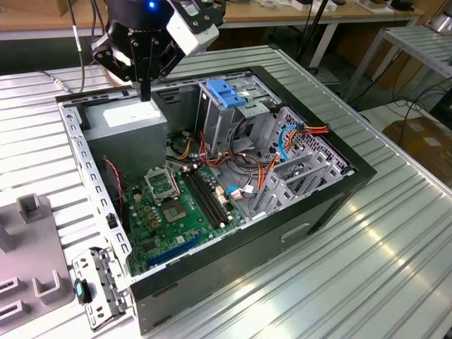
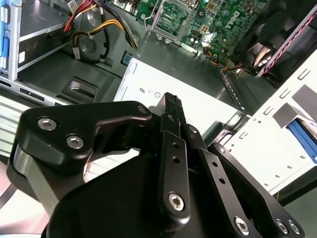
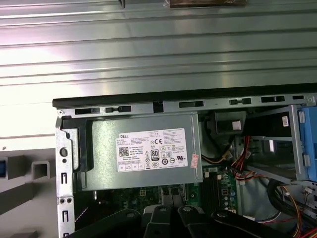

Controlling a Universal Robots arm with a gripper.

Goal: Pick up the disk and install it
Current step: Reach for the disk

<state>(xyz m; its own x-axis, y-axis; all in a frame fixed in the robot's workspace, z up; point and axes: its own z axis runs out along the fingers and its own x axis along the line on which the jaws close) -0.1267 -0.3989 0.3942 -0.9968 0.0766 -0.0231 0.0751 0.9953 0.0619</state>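
Ribbed metal surface [image 1: 381, 240] is carrying the open case [image 1: 332, 194]. Upper left in the exterior view, empty jaws are hanging together above the power supply [image 1: 131, 120]. The disk [image 2: 301, 138] is seemingly lying beyond the case wall.

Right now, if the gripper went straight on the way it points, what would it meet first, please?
Most likely the grey power-supply box, on its white sticker, just below the gripper; depth is unclear.

You see a ribbed metal table [image 1: 395, 268] across the lower right, a wooden bench [image 1: 282, 18] along the top, a smaller metal table [image 1: 417, 42] upper right, and cardboard [image 1: 424, 138] on the floor beneath it.
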